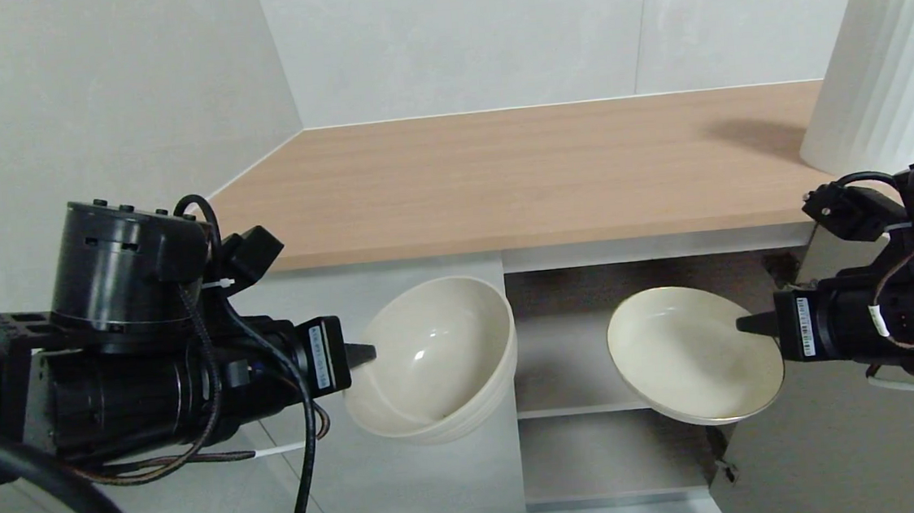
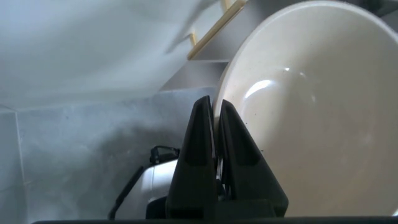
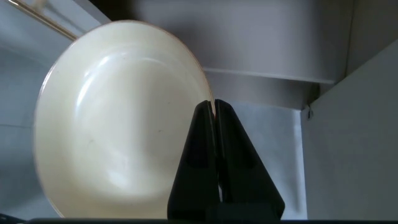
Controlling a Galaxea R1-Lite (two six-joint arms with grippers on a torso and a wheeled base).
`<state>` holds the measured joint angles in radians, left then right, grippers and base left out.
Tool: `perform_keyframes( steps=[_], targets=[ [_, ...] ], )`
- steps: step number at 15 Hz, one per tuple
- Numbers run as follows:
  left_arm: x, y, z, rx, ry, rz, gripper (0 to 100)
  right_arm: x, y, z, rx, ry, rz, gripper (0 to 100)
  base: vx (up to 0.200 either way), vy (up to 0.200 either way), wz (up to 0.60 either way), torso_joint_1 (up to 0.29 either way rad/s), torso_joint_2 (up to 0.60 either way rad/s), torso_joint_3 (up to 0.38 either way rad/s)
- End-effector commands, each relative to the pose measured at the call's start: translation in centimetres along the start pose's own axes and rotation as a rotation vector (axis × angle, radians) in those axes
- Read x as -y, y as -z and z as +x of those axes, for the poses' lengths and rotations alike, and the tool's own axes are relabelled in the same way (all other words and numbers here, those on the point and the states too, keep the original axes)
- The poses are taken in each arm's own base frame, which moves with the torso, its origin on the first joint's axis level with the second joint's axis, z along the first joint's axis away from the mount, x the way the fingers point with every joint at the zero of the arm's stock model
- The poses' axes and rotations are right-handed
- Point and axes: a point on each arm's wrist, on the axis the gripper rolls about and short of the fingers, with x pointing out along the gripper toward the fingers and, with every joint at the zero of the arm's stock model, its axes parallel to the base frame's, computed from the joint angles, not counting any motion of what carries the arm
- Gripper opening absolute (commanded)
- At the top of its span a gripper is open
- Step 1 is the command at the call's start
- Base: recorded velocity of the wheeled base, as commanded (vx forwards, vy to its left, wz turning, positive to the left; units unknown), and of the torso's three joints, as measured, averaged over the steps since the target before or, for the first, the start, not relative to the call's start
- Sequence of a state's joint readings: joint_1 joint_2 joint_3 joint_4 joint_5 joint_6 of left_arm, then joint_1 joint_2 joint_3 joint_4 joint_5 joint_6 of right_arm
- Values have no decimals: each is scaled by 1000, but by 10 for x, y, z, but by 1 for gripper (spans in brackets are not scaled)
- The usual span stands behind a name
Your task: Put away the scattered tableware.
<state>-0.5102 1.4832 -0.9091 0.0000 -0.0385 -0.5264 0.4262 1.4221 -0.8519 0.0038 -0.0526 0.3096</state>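
A deep, glossy cream bowl (image 1: 432,356) hangs tilted in the air in front of the white cabinet (image 1: 433,470), its mouth turned towards the camera. The left gripper (image 1: 367,352) has its dark, tapered jaws pinched shut on the bowl's rim, one finger inside and one outside. Beside it and apart from it, a shallow, smooth cream plate (image 1: 689,352), its rim apparently edged in a thin golden line, is tilted before the open shelf (image 1: 564,378). The right gripper (image 1: 744,324) is clamped on its edge in the same way. Above both runs a matte wood-grain countertop (image 1: 532,169). At its right end stands a ribbed white cone, probably a lampshade (image 1: 891,75).
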Motion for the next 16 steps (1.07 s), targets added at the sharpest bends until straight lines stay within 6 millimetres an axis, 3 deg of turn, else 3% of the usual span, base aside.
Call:
perform_keyframes(
  steps=[1,5,10,12,14,15,16],
  targets=[
    [0,0,0,-1,-1,-2,0,0,1,2,-9,2,0,0,0,0,0,-154,456,290],
    [0,0,0,-1,0,1,0,0,2,5,-14,4,-1,0,0,0,0,-130,394,250],
    [0,1,1,-4,-2,0,0,1,6,18,-42,13,-2,0,0,0,0,-16,54,39],
    [0,1,1,-4,-2,0,0,2,13,39,-76,22,-5,0,0,0,0,0,0,0],
    [0,1,2,-5,-3,0,0,5,29,82,-117,40,-3,0,0,0,0,0,0,0],
    [0,1,2,-7,-3,0,0,6,33,92,-127,45,-3,0,0,0,0,0,0,0],
    [0,1,2,-7,-3,0,0,12,45,123,-153,70,7,0,0,0,0,0,0,0]
  ],
)
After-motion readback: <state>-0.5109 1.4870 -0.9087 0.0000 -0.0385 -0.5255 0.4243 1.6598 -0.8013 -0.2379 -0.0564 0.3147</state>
